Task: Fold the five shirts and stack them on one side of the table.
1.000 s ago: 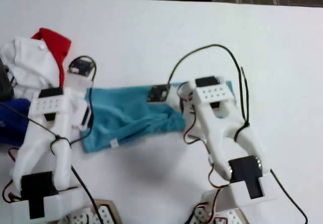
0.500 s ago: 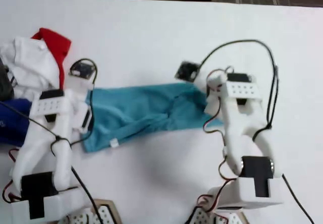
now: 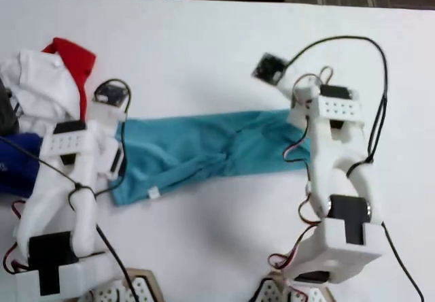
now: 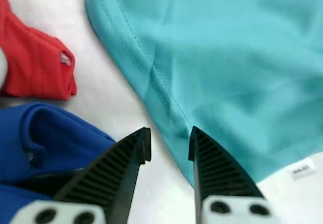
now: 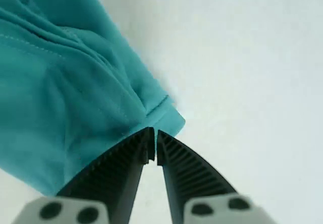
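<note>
A teal shirt lies stretched in a long band across the table between the two arms. My right gripper is nearly shut just over its right-hand corner, near the right arm's wrist. My left gripper is open at the shirt's left end, its fingers straddling the hem, one finger over the cloth. The left arm stands by that end. A white tag shows on the shirt's near edge.
A pile of shirts sits at the table's left edge: white, red and blue. The red shirt and blue shirt lie close beside my left gripper. Bare white table spreads behind and to the right.
The right arm has swung to the right with nothing in its gripper. The left arm has stayed still.
</note>
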Controlling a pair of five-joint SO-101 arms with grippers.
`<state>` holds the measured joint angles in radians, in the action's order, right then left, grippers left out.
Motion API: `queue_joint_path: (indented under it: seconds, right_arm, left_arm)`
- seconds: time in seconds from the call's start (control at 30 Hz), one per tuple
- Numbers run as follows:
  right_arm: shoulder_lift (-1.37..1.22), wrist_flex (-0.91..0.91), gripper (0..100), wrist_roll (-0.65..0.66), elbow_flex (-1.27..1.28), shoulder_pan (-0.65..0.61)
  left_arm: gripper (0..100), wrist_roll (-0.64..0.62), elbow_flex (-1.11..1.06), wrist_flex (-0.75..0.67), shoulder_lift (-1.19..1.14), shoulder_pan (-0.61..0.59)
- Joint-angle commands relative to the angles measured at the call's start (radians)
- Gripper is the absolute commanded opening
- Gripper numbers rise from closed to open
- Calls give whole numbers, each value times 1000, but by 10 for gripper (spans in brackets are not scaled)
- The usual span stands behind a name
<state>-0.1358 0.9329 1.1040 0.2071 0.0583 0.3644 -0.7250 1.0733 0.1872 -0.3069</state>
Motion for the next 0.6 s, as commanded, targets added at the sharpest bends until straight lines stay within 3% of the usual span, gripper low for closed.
queue_joint_path:
  seconds: [0.0,0.33,0.57]
  right_arm:
    - [33,84,20,-63,-89,19]
    - [200,394,20,-66,-80,-82]
    - [24,180,20,-71,-28,-85]
  left_arm:
    - [154,5,-1,-5,37,-2]
    - [154,3,-1,-11,37,-2]
    - [154,5,-1,-11,37,-2]
